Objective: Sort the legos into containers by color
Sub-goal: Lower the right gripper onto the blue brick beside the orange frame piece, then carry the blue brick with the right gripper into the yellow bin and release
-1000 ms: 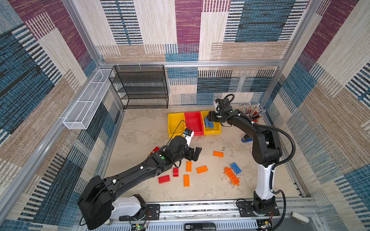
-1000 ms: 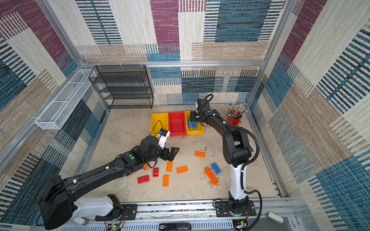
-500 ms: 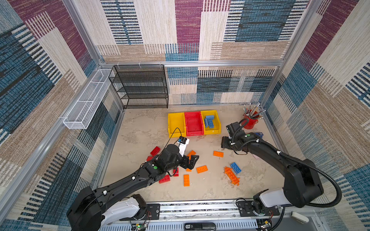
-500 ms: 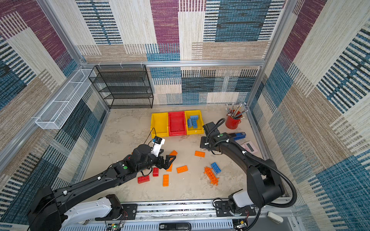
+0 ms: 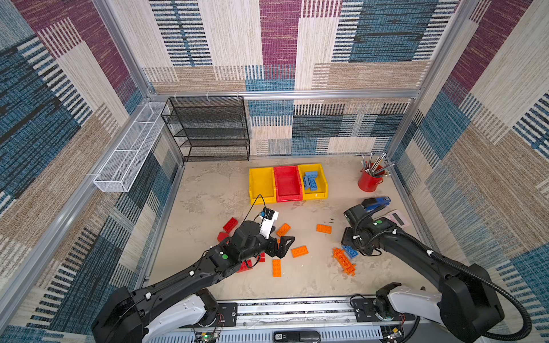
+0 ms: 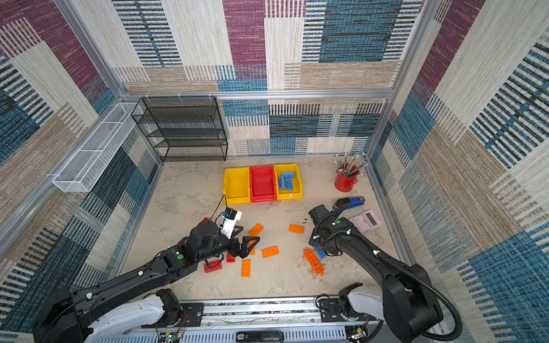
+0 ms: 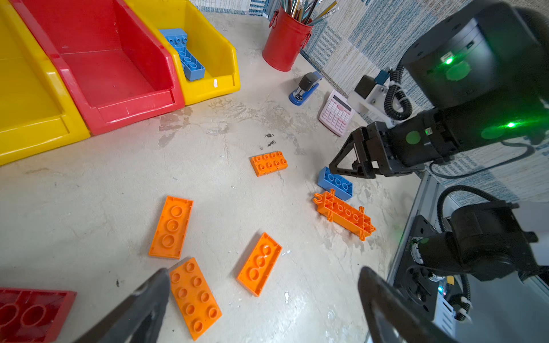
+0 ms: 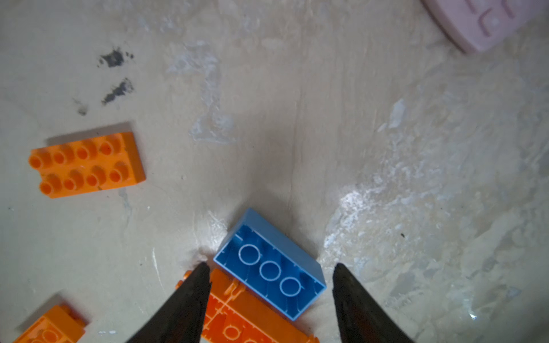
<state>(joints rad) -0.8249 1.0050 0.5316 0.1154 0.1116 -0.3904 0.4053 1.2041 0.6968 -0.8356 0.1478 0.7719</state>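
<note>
Jaws stood parted: right gripper (image 8: 271, 266) astride blue brick (image 7: 335, 183), left gripper (image 7: 264, 271) empty | I judged centring clear of spiky orange piece (image 7: 344, 215) wise.

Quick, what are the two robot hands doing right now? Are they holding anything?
Left end effector: open wide, holding nothing.
Right end effector: open, astride the blue brick, not gripping it yet.

Legos (image 7: 170, 227) are orange, red and blue; containers (image 7: 118, 77) yellow and red; calculator (image 7: 335, 114) pink.
</note>
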